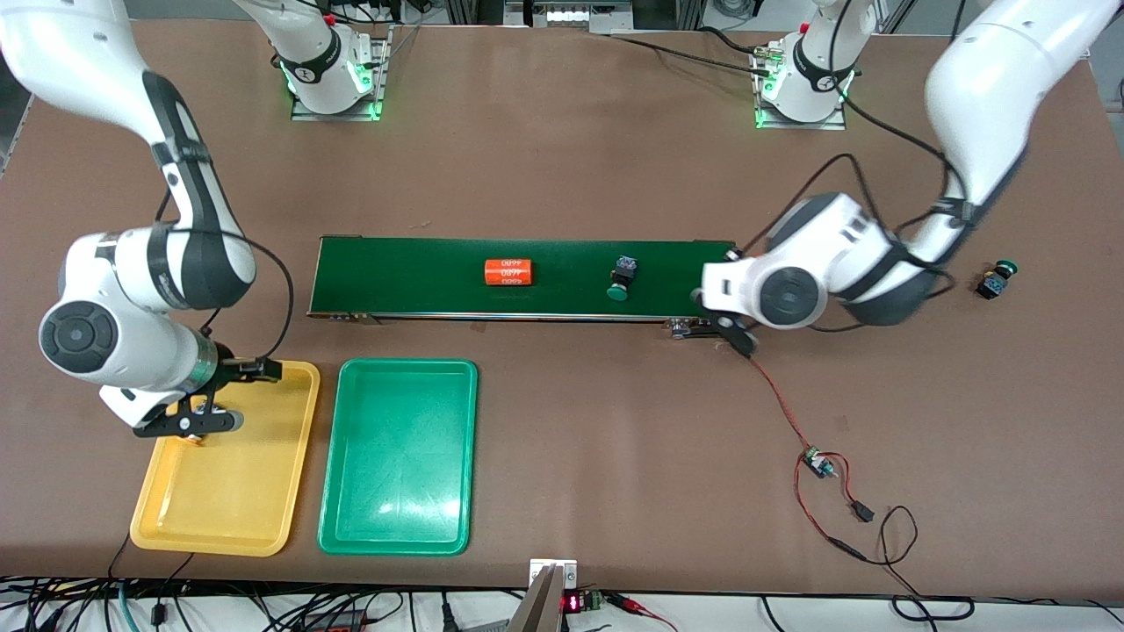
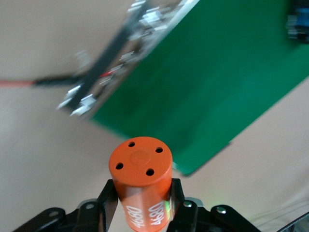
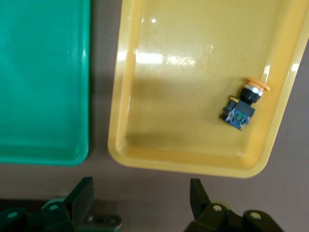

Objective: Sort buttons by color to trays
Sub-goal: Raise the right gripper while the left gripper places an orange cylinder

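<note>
— Yellow plastic tray (image 3: 193, 154) lies right under my right pincer (image 3: 140, 203), fingers spread apart and empty; one yellow-capped push-button switch (image 3: 244, 105) rests on its side in it.

— And your left?

— My left pincer (image 2: 142, 205) is clamped on an orange cylinder (image 2: 141, 181), marked "4680", over the end of the dark-green belt (image 1: 527, 276). A second orange cylinder (image 1: 510, 272) and a green-capped push-button switch (image 1: 622, 279) lie on that belt.

— Risks?

— I'd guess the round cylinder could slip or roll if released, knocking that switch. Another green-capped switch (image 1: 997, 281) sits out on the worktop (image 1: 615, 439), easily overlooked. The green plastic tray (image 1: 399, 456) holds nothing yet.
</note>
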Available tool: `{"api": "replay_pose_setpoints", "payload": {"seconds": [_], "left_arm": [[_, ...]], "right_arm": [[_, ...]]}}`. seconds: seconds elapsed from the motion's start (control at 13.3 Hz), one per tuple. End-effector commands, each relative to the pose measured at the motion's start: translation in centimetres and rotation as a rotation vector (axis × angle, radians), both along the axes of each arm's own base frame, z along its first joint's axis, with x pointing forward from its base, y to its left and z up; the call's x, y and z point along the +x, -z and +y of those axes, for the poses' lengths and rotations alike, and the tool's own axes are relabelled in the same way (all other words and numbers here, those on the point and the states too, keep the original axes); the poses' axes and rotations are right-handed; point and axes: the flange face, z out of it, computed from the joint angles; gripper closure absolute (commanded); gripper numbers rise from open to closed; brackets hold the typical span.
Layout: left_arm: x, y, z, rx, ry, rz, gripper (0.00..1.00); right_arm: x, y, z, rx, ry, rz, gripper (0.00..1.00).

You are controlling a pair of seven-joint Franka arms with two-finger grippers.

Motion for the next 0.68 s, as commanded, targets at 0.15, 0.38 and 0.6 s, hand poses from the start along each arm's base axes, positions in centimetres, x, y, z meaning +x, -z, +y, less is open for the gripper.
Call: {"api": "replay_pose_setpoints", "payload": {"seconds": [0.15,0.38,0.6], "left_arm": [[0.4,0.7,-3.2,-0.238,0.394,-0.04,0.69],[-0.7,0.8,-5.0,-0.223,0.433,-0.034,0.0],[-0.3,0.7,-4.2,-0.221,0.424,-0.034,0.0]], "right_arm": [[-1.9,-3.7,0.9,0.001,0.015,0.042,0.0],[-2.1,-4.3,1.4,0.02,0.02,0.039,0.0],[-2.3,-4.6,1.5,0.015,0.032,0.05,0.0]]}}
